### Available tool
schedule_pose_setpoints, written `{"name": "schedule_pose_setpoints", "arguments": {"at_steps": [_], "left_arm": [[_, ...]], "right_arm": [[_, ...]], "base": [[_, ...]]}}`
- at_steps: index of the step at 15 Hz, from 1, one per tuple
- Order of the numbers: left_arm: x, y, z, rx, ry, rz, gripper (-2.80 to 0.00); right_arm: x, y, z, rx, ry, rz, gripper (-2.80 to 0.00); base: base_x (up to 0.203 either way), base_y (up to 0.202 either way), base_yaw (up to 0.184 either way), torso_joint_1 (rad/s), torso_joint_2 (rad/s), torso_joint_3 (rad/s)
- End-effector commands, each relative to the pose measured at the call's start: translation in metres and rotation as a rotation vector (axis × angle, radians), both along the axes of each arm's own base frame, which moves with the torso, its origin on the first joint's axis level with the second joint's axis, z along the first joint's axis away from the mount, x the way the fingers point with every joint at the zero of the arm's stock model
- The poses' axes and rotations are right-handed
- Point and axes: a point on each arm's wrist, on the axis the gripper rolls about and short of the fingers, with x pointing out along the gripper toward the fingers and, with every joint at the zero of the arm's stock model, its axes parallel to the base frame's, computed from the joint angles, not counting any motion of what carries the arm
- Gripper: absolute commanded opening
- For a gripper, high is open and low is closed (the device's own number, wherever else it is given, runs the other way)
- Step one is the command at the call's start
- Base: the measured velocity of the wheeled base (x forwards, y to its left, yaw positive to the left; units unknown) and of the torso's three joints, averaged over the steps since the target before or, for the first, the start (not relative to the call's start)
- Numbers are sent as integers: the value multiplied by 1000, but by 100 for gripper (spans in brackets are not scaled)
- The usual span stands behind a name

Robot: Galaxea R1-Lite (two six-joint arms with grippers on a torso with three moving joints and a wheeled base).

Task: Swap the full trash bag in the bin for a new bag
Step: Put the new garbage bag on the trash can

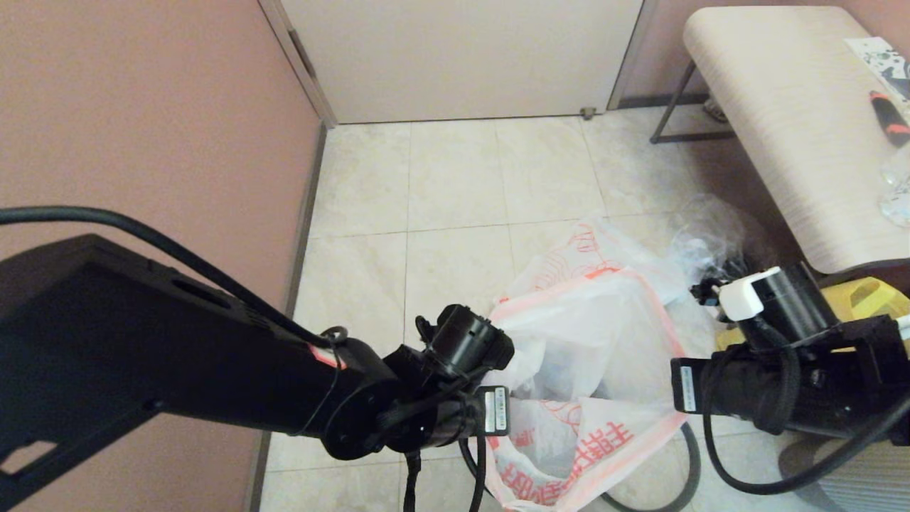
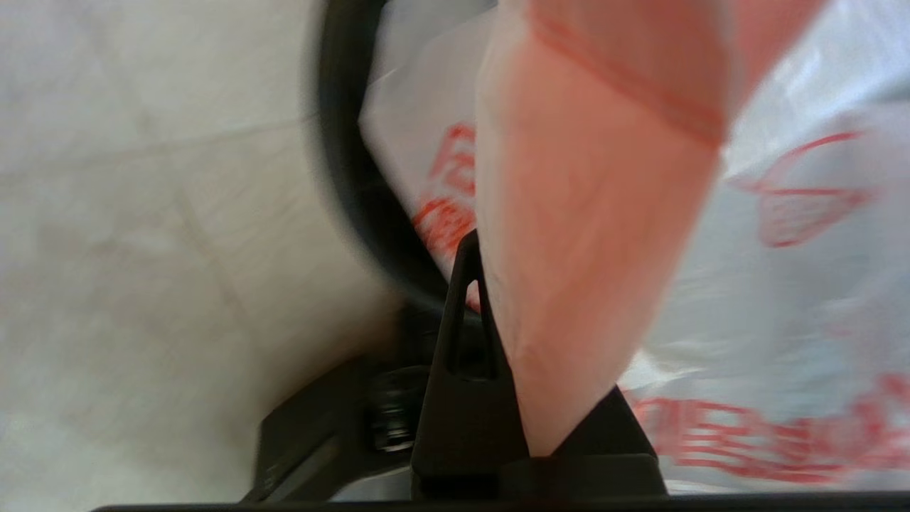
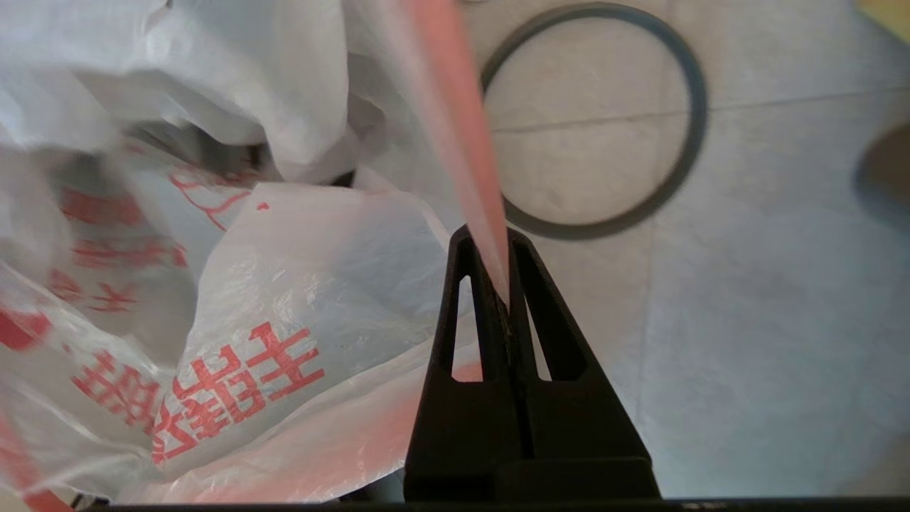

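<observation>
Both end effectors are clamped on the pink handles of the new bag (image 1: pixel 590 334), left end effector (image 2: pixel 498 370) and right end effector (image 3: pixel 506 299) stretching it open above the floor. The rim hoop (image 3: pixel 682 142) lies on the floor; fitting the bag into the bin remains.

The new bag (image 3: pixel 284 341) bears large orange-red Chinese characters that run upside down toward seven o'clock in the right wrist view, too skewed to read surely, while small white stickers (image 1: pixel 495 411) on both wrists carry print too fine to read.
</observation>
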Motion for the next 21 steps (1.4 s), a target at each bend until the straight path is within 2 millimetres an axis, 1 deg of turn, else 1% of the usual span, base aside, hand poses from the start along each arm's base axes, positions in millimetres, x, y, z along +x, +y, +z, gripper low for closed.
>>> {"name": "schedule_pose_setpoints", "arguments": {"at_steps": [1,3,4,6,7,8,9,11,13,14,16,18,19,21], "left_arm": [[5,8,-30,59,56,28,-280],[15,17,-53,64,52,67,-280],[17,21,-59,66,49,75,-280],[7,22,-61,78,57,55,-280],[-4,18,-60,85,59,28,-280],[-10,19,-59,93,57,21,-280],[-13,21,-61,106,62,21,-280],[-13,23,-72,137,88,26,-280],[-6,23,-86,168,108,37,-280],[2,20,-92,171,106,44,-280],[17,13,-92,151,84,55,-280],[25,6,-85,117,52,56,-280],[28,4,-86,106,40,59,-280],[31,6,-87,110,17,70,-280]], "right_arm": [[19,11,-28,-26,54,-1,-280],[30,17,-45,-31,70,-2,-280],[29,17,-51,-25,87,-15,-280],[19,16,-62,-37,131,-16,-280],[13,15,-71,-57,165,-12,-280],[10,14,-80,-76,195,-9,-280],[9,16,-87,-92,220,-5,-280],[13,19,-106,-131,275,-5,-280],[25,25,-126,-163,317,-6,-280],[35,29,-136,-176,329,-6,-280],[59,40,-148,-207,309,3,-280],[79,51,-147,-215,254,9,-280],[88,57,-145,-202,221,10,-280],[109,70,-141,-161,101,41,-280]], "base": [[0,0,0,0,0,0],[0,0,0,0,0,0],[0,0,0,0,0,0],[0,0,0,0,0,0],[0,0,0,0,0,0],[0,0,0,0,0,0],[0,0,0,0,0,0],[0,0,0,0,0,0],[0,0,0,0,0,0],[0,0,0,0,0,0],[0,0,0,0,0,0],[0,0,0,0,0,0],[0,0,0,0,0,0],[0,0,0,0,0,0]]}}
